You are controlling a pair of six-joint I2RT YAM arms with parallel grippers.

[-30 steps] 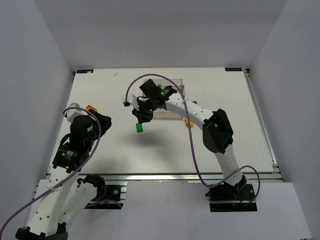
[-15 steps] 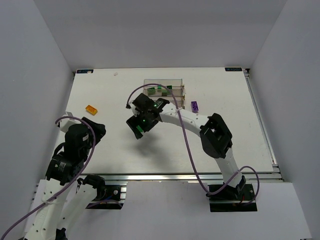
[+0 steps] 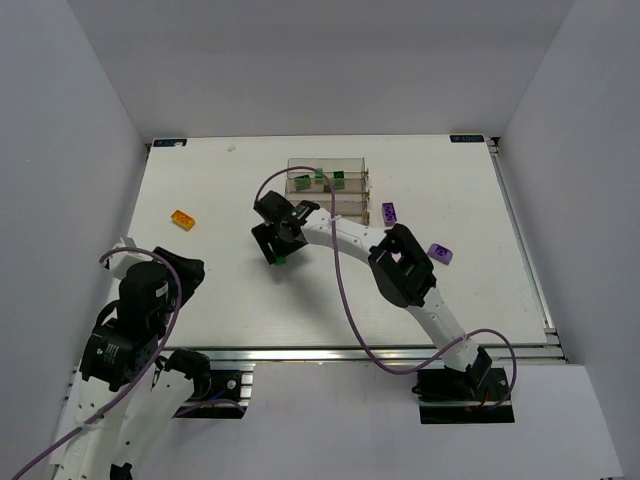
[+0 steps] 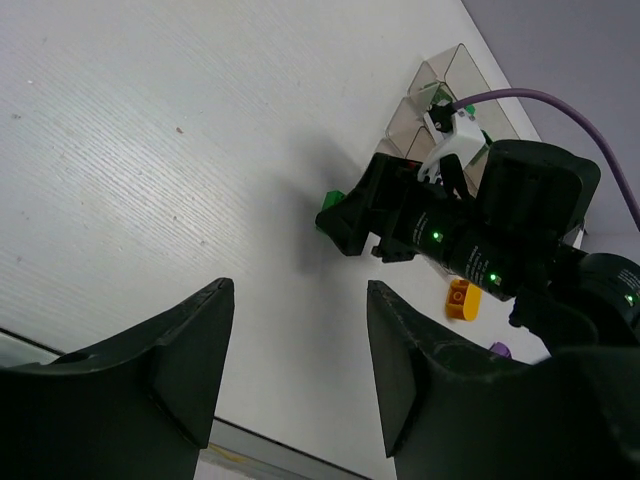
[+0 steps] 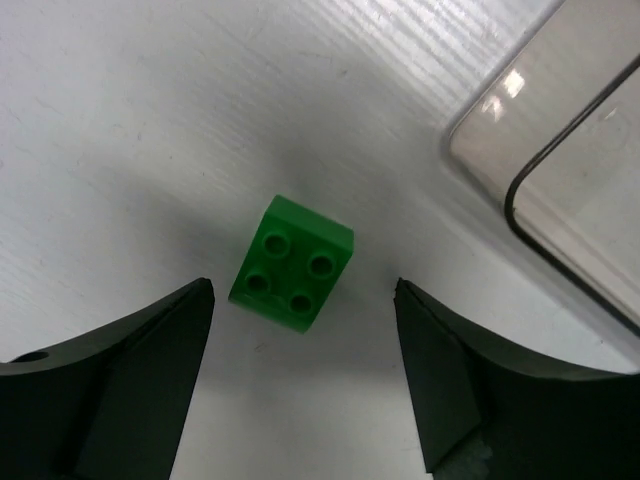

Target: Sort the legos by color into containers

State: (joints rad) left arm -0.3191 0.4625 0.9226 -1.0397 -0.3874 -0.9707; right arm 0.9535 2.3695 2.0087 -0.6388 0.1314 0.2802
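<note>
Right gripper [image 5: 302,300] spread wide, empty. Green brick [image 5: 292,263] on table [image 5: 120,120], centred between its fingers, studs up; bins [image 5: 560,170] close ahead-right. Likely light, rigid, slick: pinch opposite smooth sides.

Right arm [image 3: 340,232] extended, jaws spread; left arm [image 3: 140,300] seemingly tucked.
</note>
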